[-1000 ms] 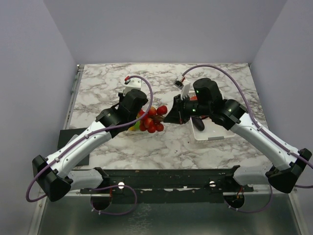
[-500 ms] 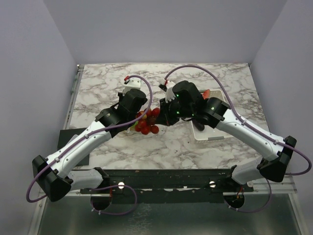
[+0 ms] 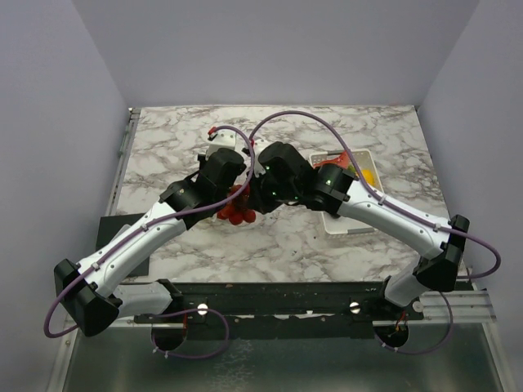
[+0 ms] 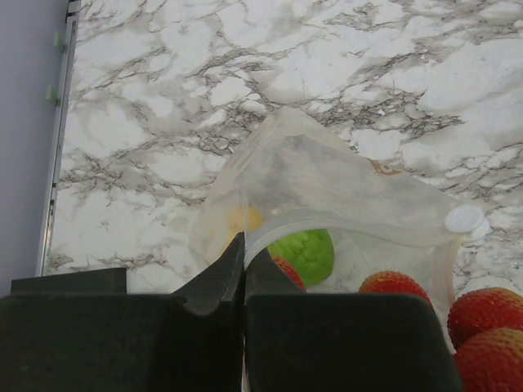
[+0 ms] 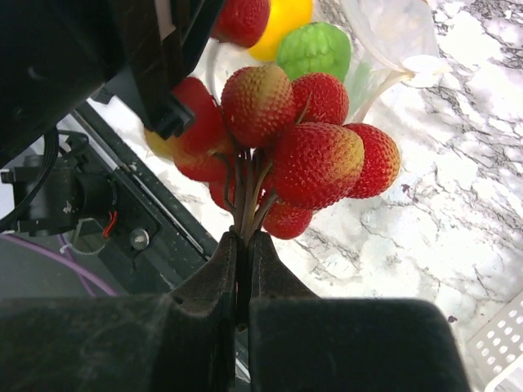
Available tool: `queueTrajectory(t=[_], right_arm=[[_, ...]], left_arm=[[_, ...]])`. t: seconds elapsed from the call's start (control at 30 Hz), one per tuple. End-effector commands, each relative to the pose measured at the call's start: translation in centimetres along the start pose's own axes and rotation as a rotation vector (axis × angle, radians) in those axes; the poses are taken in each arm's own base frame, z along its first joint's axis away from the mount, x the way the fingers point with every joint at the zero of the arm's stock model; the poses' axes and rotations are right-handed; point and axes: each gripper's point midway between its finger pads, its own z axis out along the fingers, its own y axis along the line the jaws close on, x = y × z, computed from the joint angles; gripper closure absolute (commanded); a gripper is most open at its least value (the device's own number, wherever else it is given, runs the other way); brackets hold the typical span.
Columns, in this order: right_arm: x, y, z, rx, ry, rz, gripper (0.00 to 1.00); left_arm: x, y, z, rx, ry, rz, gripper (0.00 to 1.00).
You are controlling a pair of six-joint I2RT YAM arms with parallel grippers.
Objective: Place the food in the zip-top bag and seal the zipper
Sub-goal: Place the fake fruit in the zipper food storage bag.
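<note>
Right tool [image 5: 243, 245] pinches red berries [image 5: 315, 159] by their stems; left tool [image 4: 243, 253] (jaws together) grips zip-top bag [image 4: 327, 175].

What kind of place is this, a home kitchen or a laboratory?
Probably a robot test booth, not a kitchen: plain lilac walls enclose a marble-patterned table, and the left arm and right arm are bolted at its near edge.

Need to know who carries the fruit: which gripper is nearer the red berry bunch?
Right. The right gripper has its jaws shut on the stems of the berry bunch; the left gripper sits beside the bunch, jaws pinching the mouth edge of the zip-top bag.
</note>
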Motion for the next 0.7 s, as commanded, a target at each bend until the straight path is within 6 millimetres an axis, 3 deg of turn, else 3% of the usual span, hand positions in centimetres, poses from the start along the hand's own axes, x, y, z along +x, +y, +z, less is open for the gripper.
queueTrajectory(t=[0.0, 0.2, 0.5, 0.67], right_arm=[[-2.8, 1.0, 0.8, -0.008, -0.093, 0.018, 0.99], [-3.6, 1.5, 1.6, 0.019, -0.124, 0.022, 1.00], [-3.3, 2.8, 3.4, -0.034, -0.111, 0.047, 0.99], [-2.7, 1.8, 4.2, 0.012, -0.111, 0.049, 0.99]], left_arm=[[-0.2, -0.7, -0.1, 0.041, -0.010, -0.023, 1.00], [-0.1, -0.8, 0.0, 0.045, -0.007, -0.020, 1.00], [-0.1, -0.8, 0.0, 0.046, -0.006, -0.020, 1.00], [-0.3, -0.7, -0.1, 0.046, -0.013, -0.027, 1.00]])
